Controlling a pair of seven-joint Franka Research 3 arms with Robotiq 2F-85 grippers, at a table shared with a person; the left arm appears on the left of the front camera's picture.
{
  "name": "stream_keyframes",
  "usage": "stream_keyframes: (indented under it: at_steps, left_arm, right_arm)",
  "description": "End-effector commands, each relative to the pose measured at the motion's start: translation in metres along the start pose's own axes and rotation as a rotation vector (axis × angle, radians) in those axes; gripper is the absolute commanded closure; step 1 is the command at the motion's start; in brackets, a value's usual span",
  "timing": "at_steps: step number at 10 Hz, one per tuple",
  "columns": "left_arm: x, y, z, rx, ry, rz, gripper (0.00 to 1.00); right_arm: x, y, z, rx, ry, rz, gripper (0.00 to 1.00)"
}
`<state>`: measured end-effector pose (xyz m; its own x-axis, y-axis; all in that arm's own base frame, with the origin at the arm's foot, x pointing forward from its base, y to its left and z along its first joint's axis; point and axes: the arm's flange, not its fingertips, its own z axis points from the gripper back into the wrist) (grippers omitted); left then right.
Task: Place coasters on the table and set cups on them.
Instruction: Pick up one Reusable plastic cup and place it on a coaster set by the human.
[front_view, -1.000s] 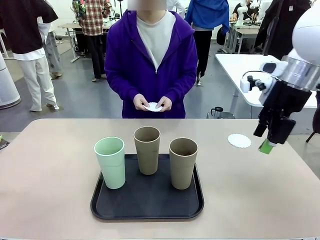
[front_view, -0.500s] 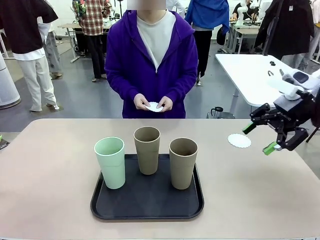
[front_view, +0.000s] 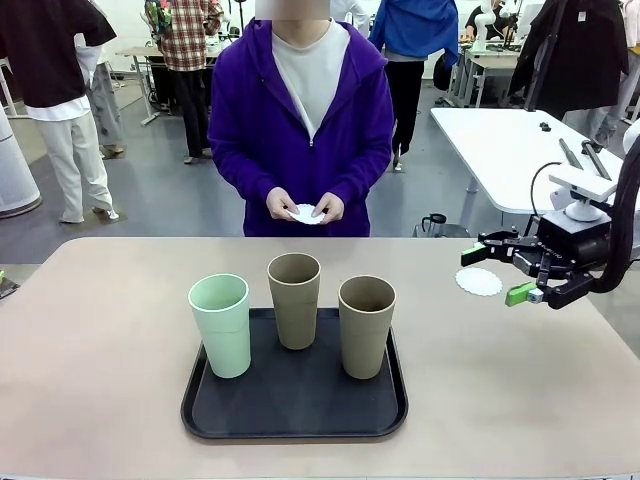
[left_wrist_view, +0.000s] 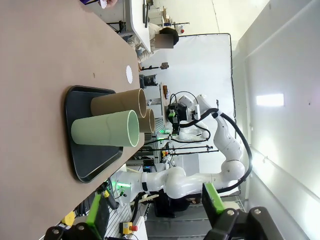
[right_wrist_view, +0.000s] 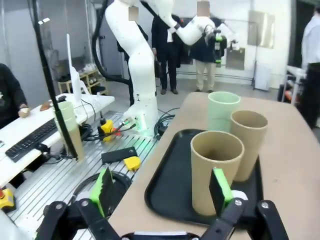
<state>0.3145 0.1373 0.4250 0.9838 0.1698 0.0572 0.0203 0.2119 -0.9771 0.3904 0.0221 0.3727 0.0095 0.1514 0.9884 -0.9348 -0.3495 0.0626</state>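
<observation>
Three cups stand upright on a black tray (front_view: 295, 412): a mint green cup (front_view: 220, 325) at the left, a tan cup (front_view: 294, 300) behind the middle and a tan cup (front_view: 366, 325) at the right. One white lacy coaster (front_view: 479, 281) lies on the beige table (front_view: 100, 380) at the right. The person holds another coaster (front_view: 308, 213) in both hands. My right gripper (front_view: 497, 272) hovers open and level just right of the lying coaster, fingers pointing at the cups; its own view has the nearest tan cup (right_wrist_view: 216, 170) ahead of the right gripper (right_wrist_view: 162, 187). My left gripper (left_wrist_view: 155, 207) is open, far from the mint cup (left_wrist_view: 105, 129).
A white rectangular table (front_view: 500, 150) stands behind the right arm. The person stands at the far edge, hands above the table's rim. Bare tabletop lies left, right and in front of the tray (right_wrist_view: 165, 185). Other people stand farther back.
My right gripper has swung from pointing down to lying level, fingers turned left toward the cups, now close beside the coaster. It stays open. Cups and person's hands have not moved.
</observation>
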Motion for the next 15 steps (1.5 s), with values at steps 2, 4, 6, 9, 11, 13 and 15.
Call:
stream_keyframes:
  at_steps: [2, 4, 6, 9, 11, 13, 15]
  left_arm:
    - [0.0, -0.002, 0.0, -0.012, -0.008, -0.006, 0.0]
    - [0.0, -0.002, 0.0, -0.012, -0.008, -0.006, 0.0]
    - [0.0, -0.002, 0.0, -0.012, -0.008, -0.006, 0.0]
    - [0.0, -0.002, 0.0, -0.012, -0.008, -0.006, 0.0]
    - [0.0, -0.002, 0.0, -0.012, -0.008, -0.006, 0.0]
    - [0.0, -0.002, 0.0, -0.012, -0.008, -0.006, 0.0]
    - [0.0, -0.002, 0.0, -0.012, -0.008, -0.006, 0.0]
  right_arm:
    - [0.007, 0.005, 0.001, -0.005, -0.002, 0.026, 0.0]
    - [0.007, 0.005, 0.001, -0.005, -0.002, 0.026, 0.0]
    - [0.005, 0.002, 0.002, -0.004, 0.01, 0.01, 0.0]
    - [-0.028, -0.008, -0.001, -0.214, -0.063, 0.087, 0.0]
    - [-0.051, -0.016, -0.006, -0.287, -0.075, 0.045, 0.0]
    - [-0.071, -0.024, -0.018, -0.284, -0.065, -0.036, 0.0]
    - [-0.09, -0.036, -0.022, -0.326, -0.09, -0.128, 0.0]
